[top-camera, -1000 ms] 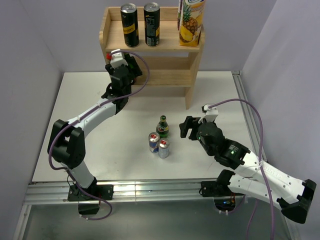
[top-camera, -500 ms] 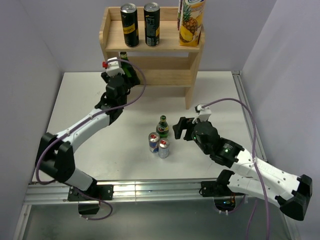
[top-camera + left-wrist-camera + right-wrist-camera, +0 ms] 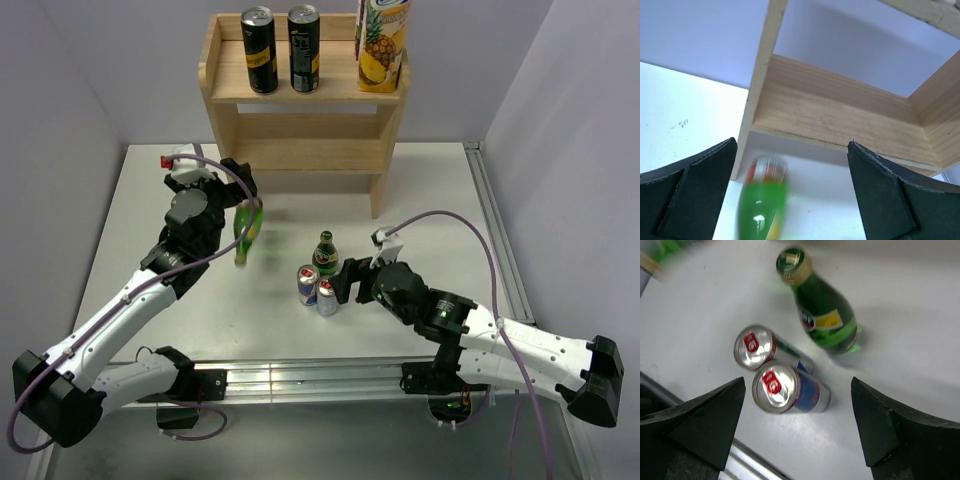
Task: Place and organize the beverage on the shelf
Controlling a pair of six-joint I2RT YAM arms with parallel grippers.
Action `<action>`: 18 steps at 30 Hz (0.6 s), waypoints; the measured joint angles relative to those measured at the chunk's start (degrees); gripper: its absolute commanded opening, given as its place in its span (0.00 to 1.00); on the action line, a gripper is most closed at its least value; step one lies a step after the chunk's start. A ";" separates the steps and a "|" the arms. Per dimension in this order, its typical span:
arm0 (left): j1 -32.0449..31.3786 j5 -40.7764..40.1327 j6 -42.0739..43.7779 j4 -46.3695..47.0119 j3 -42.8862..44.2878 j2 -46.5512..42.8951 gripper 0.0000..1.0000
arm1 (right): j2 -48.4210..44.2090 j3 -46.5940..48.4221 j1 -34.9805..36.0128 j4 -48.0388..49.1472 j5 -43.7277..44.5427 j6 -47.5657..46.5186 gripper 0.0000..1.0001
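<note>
The light wooden shelf [image 3: 300, 150] stands at the back, with two black cans [image 3: 259, 50] [image 3: 304, 48] on its top tier. A green bottle [image 3: 247, 228] leans tilted over the table in front of the shelf. It is blurred in the left wrist view [image 3: 762, 200]. My left gripper [image 3: 243, 188] [image 3: 792, 146] is open just behind it, jaws wide and not clamping it. A second green bottle [image 3: 325, 253] [image 3: 822, 310] and two blue-and-silver cans [image 3: 308, 285] [image 3: 327, 296] [image 3: 754, 346] [image 3: 775, 386] stand mid-table. My right gripper [image 3: 342, 282] [image 3: 797, 382] is open right beside the cans.
A pineapple juice carton [image 3: 382, 45] stands at the right end of the shelf's top tier. The shelf's lower tier [image 3: 840, 125] shows bare wood. A metal rail [image 3: 300, 375] runs along the table's near edge. Walls close in on left and right.
My left arm has pulled back from the shelf's lower tier toward the near left; the green bottle now tilts over the table in front of the shelf. My right gripper moved left to the cans.
</note>
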 measured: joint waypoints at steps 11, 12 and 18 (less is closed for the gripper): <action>0.72 -0.48 -6.38 0.96 -5.46 6.21 0.99 | -1.68 -1.88 4.17 -3.54 6.25 3.30 0.96; 0.92 0.11 -8.41 0.26 -7.58 7.72 0.99 | -1.68 -1.64 4.17 -4.17 6.97 3.30 0.96; -0.70 1.44 -17.90 -4.87 -13.75 17.97 0.99 | -1.49 -0.81 4.17 -5.53 9.16 3.19 0.96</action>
